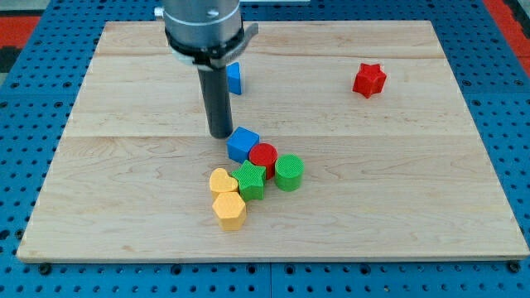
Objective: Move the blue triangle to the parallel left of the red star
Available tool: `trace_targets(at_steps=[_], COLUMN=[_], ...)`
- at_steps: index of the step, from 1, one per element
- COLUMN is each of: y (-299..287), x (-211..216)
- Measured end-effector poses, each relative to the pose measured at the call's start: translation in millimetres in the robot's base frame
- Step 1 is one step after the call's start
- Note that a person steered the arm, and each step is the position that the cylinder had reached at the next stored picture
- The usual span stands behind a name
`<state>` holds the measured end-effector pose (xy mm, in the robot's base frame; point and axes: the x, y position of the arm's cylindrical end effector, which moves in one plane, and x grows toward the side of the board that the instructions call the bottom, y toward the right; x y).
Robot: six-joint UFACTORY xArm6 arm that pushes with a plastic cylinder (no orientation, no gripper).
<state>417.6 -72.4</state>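
Observation:
The red star (369, 79) lies near the board's upper right. A blue block (234, 78), partly hidden behind the rod, lies at the upper middle; its shape is hard to make out, likely the blue triangle. My tip (220, 135) rests on the board below that block and just up-left of a blue cube (243, 143). I cannot tell whether the tip touches the cube.
A cluster sits at the board's middle: the blue cube, a red cylinder (263, 156), a green cylinder (289, 172), a green star (249, 180), a yellow heart (222, 181) and a yellow hexagon (229, 210). The wooden board (124, 165) lies on a blue pegboard.

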Motion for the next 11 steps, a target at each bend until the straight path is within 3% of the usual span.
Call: trace_targets(at_steps=[1,2,3,4,5,8,9,10,11], y=[37.0,107.7,107.7,81.1,72.2,88.8,21.4,-31.1,-7.9], x=[-85.5,-120.3,-164.5,-177.4,-105.3,-156.6,-172.1,-144.5,-115.6])
